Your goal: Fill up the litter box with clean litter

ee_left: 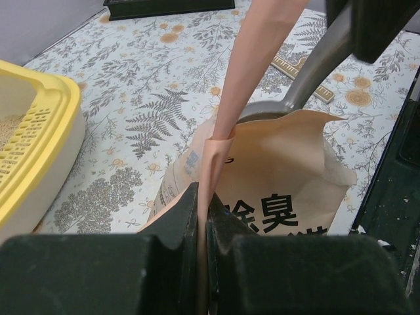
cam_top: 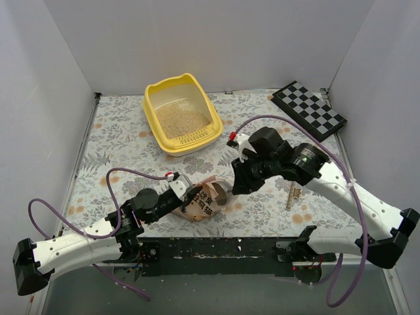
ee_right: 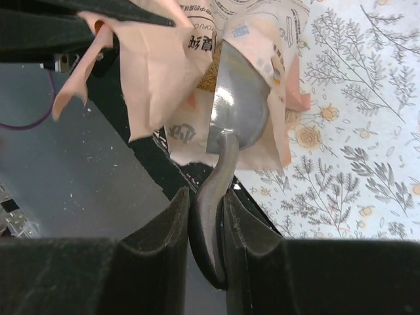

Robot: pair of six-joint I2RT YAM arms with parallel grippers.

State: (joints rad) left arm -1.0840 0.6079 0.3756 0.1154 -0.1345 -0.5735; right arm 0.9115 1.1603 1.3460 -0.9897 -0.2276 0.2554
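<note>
The yellow litter box [cam_top: 182, 115] stands at the back middle of the table with pale beige clean litter [cam_top: 178, 119] in it; its rim shows in the left wrist view [ee_left: 36, 141]. My left gripper [cam_top: 190, 195] is shut on the edge of the orange-pink printed bag [cam_top: 205, 202], holding its mouth up [ee_left: 275, 190]. My right gripper [cam_top: 235, 187] is shut on the handle of the silver metal scoop [ee_right: 239, 98], whose bowl sits inside the bag's mouth [ee_right: 197, 59]. Some litter shows inside the bag beside the bowl.
A black-and-white checkered board [cam_top: 308, 109] leans at the back right corner. A small patterned strip [cam_top: 293, 195] lies on the floral mat right of the bag. White walls enclose three sides. The black base bar [cam_top: 216, 249] runs along the near edge.
</note>
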